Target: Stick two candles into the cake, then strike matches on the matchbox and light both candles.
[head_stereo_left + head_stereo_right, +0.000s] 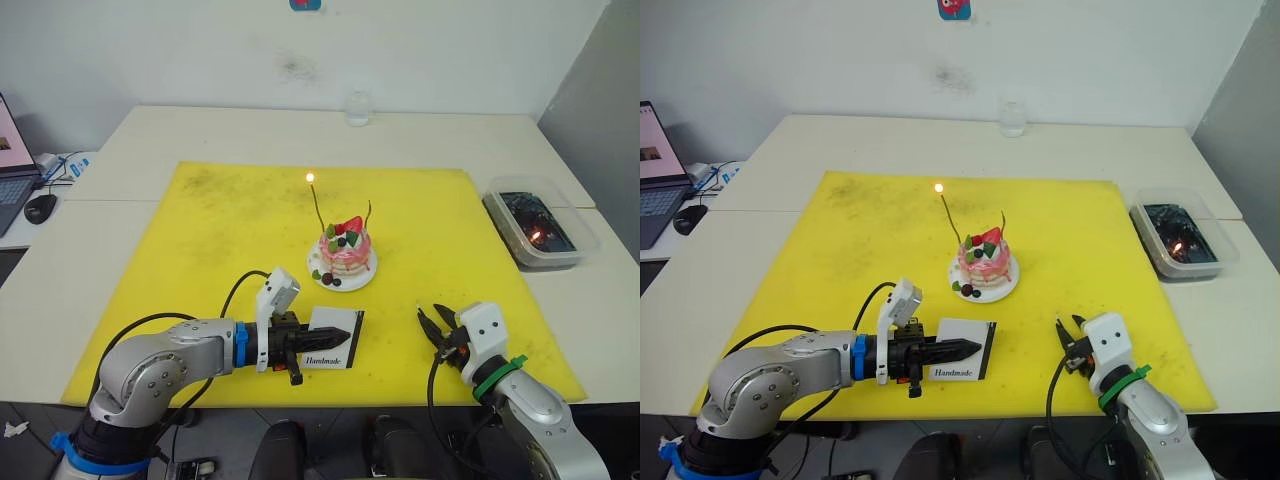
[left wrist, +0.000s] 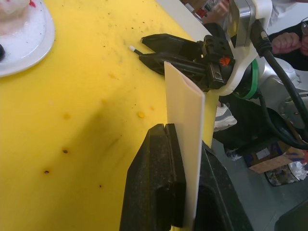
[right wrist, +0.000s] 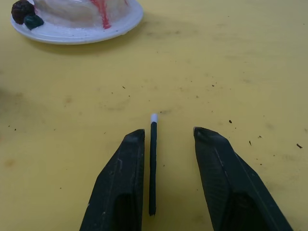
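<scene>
Right gripper (image 3: 163,139) hangs open, holding nothing, a white-tipped match (image 3: 153,163) lying between its fingers: light, thin, likely snappable, best pinched mid-shaft. Left gripper (image 2: 185,163) clamps the matchbox (image 1: 332,339).

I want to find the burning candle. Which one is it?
Look at the yellow mat, then the pink cake in its middle. Two thin candles stand in it; the burning one is on the left, taller, with a small flame on top.

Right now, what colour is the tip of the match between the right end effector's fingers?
White, on a dark match; the right wrist view shows it best.
</scene>
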`<state>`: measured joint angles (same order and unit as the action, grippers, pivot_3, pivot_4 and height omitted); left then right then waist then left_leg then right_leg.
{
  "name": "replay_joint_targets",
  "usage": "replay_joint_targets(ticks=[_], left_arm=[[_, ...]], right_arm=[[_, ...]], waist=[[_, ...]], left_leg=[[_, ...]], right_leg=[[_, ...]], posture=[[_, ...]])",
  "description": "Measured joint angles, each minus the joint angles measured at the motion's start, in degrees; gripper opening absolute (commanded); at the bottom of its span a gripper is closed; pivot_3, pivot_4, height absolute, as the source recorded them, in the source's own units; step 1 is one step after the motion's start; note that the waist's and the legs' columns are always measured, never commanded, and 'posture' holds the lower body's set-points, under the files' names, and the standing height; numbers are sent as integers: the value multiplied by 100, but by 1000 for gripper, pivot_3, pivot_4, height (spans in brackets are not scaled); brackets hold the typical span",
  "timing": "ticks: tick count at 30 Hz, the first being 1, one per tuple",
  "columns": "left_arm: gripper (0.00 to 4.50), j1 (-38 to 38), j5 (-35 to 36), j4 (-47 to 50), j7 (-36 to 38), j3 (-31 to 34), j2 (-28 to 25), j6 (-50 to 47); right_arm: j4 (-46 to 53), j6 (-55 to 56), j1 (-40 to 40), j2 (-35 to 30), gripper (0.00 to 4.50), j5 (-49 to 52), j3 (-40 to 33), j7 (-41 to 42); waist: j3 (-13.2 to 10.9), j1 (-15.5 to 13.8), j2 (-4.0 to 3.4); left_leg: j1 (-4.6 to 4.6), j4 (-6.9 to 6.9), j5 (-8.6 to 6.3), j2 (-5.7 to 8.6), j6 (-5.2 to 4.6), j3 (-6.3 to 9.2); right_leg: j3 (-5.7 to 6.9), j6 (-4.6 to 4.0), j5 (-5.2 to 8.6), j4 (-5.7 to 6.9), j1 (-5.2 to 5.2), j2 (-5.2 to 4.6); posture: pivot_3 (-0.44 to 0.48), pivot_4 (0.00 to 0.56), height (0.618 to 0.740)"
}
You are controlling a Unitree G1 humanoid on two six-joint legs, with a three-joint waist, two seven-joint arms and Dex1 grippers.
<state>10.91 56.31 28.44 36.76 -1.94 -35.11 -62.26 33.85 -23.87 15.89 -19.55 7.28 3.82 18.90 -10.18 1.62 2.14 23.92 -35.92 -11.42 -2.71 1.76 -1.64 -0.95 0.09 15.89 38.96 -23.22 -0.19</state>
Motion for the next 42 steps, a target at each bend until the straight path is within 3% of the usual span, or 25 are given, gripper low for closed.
replay_joint_targets(ticks=[12,15,18,31,42], left_arm=[[0,2,0,0,-1,0,1,-7],[0,2,0,0,-1,0,1,-7],[0,2,0,0,-2,0,2,-7],[0,181,2,-10,-132,-3,218,-23],[0,948,-173,-457,-697,-153,1034,18]], right_arm=[[-46,13,-78,-1,1636,-170,105,1],[-48,11,-77,-1,1088,-193,110,-11],[-48,11,-77,-1,53,-196,185,-5],[90,-143,-169,-135,18,-143,123,57],[1876,-1840,-1376,-1571,18,832,-598,922]], waist=[[0,0,0],[0,0,0],[0,0,0],[1,-13,1],[2,-13,3]], left_leg=[[0,0,0,-1,0,0],[0,0,0,-1,0,0],[0,0,0,0,0,0],[2,-6,0,2,0,0],[2,-6,0,7,0,1]], right_leg=[[0,4,-2,0,0,0],[0,5,-3,0,0,0],[0,5,-3,0,0,0],[0,10,-6,1,2,0],[-1,20,-12,0,3,17]], posture=[[0,150,740],[0,150,740],[0,150,740],[0,150,740],[0,150,740]])
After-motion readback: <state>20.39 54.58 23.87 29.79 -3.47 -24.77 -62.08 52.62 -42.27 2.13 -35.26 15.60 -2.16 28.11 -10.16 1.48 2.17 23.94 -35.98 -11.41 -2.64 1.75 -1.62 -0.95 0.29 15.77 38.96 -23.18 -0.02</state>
